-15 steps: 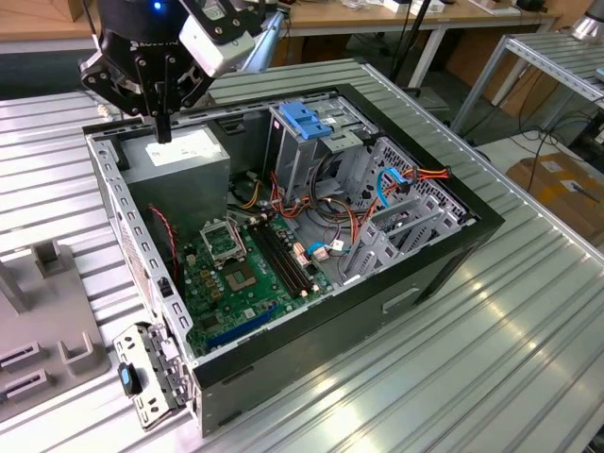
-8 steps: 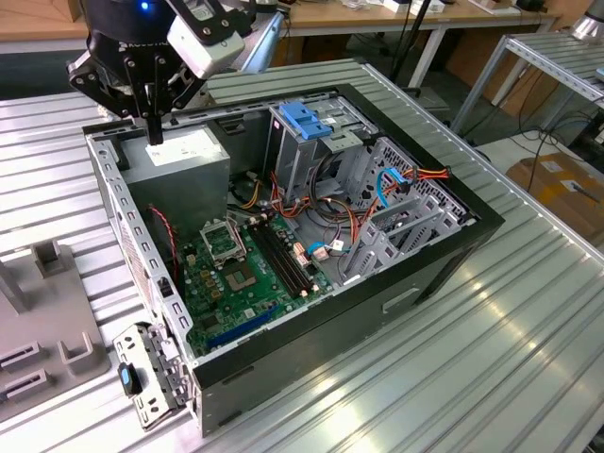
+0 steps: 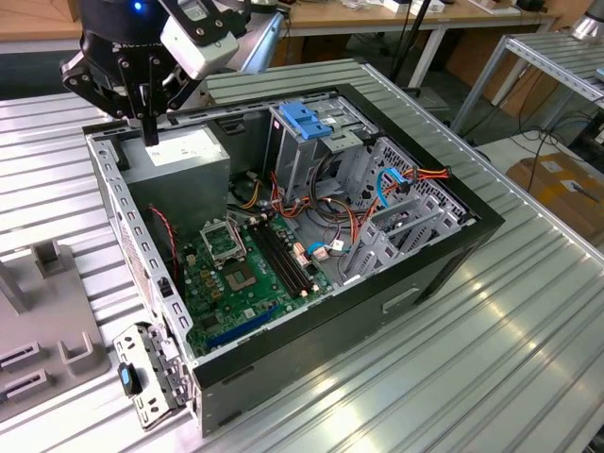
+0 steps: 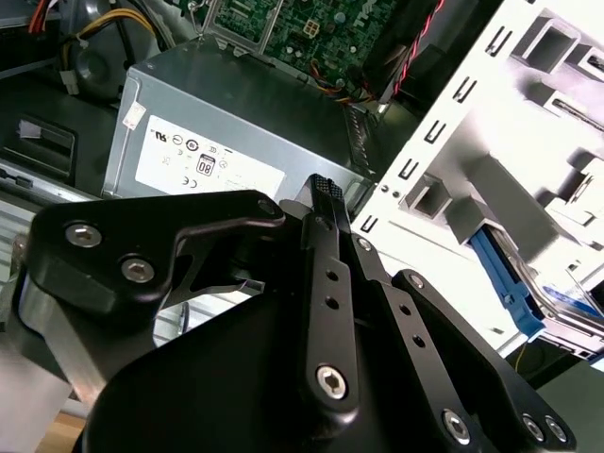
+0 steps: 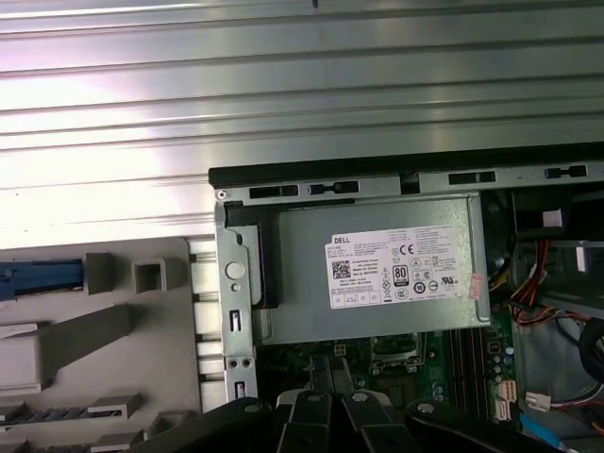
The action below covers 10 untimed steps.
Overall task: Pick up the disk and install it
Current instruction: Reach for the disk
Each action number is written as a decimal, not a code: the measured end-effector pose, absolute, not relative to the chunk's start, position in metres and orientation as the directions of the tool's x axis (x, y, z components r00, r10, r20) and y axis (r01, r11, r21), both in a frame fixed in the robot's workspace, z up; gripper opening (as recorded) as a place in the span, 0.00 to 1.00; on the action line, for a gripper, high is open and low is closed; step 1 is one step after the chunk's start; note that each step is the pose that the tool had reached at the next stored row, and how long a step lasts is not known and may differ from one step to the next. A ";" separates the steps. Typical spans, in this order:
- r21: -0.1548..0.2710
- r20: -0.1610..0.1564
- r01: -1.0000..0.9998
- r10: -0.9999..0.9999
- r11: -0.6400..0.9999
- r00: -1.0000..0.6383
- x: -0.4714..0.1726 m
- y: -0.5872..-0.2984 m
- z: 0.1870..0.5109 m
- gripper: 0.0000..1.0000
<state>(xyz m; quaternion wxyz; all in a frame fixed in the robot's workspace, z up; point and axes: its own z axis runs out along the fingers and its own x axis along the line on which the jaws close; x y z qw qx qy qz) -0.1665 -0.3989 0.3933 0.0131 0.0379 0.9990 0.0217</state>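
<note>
Step in hand: approach for the pick. Nothing is grasped yet.

The black gripper (image 3: 151, 130) hangs over the boxy grey power supply (image 3: 179, 162). This is at one corner of the open black computer case (image 3: 425, 274), which lies on the ribbed metal desk (image 3: 491, 359). The fingers (image 4: 328, 236) are closed together, pads meeting or very nearly so, with nothing between them.

In the second wrist view, the flat silver-grey disk (image 4: 514, 283) with bright blue plastic rails sits in the pale grey plastic holder (image 4: 491, 142), just outside the case wall. It is apart from the fingers. Install not begun, by my reading.

Judgement: the pick calls for the fingers opened wide enough to take the disk. The arm must cross the case wall to stand over the holder. The grip should sit square to the blue rails, so the disk lifts out without jamming.
</note>
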 end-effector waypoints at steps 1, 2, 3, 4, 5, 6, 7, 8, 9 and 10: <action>0.044 -0.024 0.075 0.076 0.996 -0.997 -0.166 -0.399 0.393 0.11; 0.044 -0.024 0.075 0.076 0.996 -0.997 -0.167 -0.399 0.393 0.11; 0.044 -0.024 0.075 0.076 0.996 -0.997 -0.167 -0.399 0.393 0.11; 0.044 -0.024 0.075 0.076 0.996 -0.997 -0.167 -0.399 0.393 0.11; 0.044 -0.025 0.075 0.076 0.996 -0.997 -0.167 -0.399 0.393 0.11; 0.044 -0.024 0.075 0.076 0.996 -0.997 -0.168 -0.399 0.393 0.11; 0.044 -0.024 0.075 0.076 0.996 -0.997 -0.169 -0.399 0.393 0.11; 0.044 -0.024 0.075 0.076 0.996 -0.997 -0.170 -0.399 0.393 0.11; 0.044 -0.024 0.075 0.076 0.996 -0.997 -0.171 -0.399 0.393 0.11; 0.044 -0.024 0.075 0.076 0.996 -0.997 -0.171 -0.399 0.393 0.11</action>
